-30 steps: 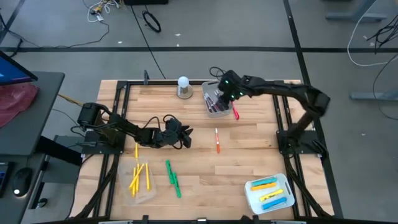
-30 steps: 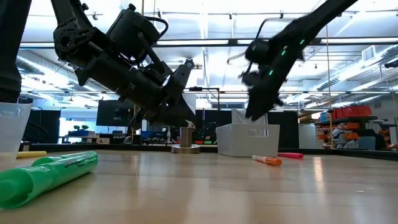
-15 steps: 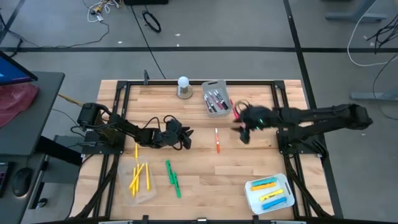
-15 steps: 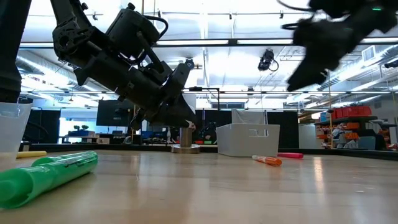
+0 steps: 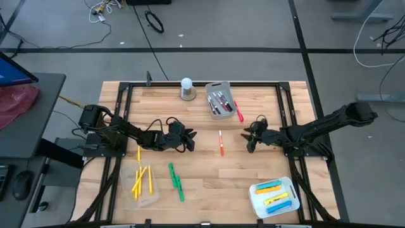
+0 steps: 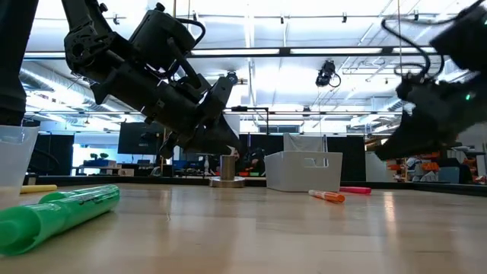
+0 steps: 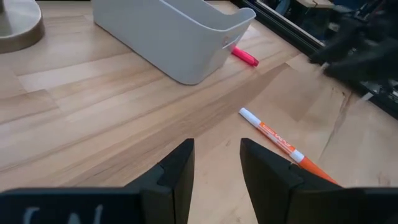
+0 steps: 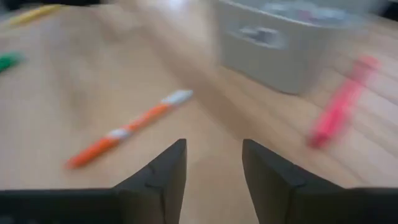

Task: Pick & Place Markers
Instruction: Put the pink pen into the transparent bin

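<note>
The grey bin [image 5: 219, 100] is sitting beyond the right gripper [image 5: 249, 140] and is holding several dark and pink markers [image 5: 218, 101]. A pink marker [image 5: 239, 113] is lying on the tabletop [image 5: 202, 183] just beside that bin. The white tray [image 5: 273, 197] is resting well in front of the right gripper, carrying blue, yellow and orange markers [image 5: 276, 193]. An orange marker [image 5: 221, 143] is lying between the two grippers.

The right gripper is hovering with its fingers standing apart and holding nothing. The left gripper [image 5: 188, 139] is likewise standing partly open and empty, near loose yellow markers [image 5: 142, 177] and green markers [image 5: 175, 180].

The high view is showing the contents of both containers. The low view is showing only the bin's wall, with a green marker large in the foreground. Each wrist view is showing the gap between its fingers, with the orange marker and the bin ahead.
</note>
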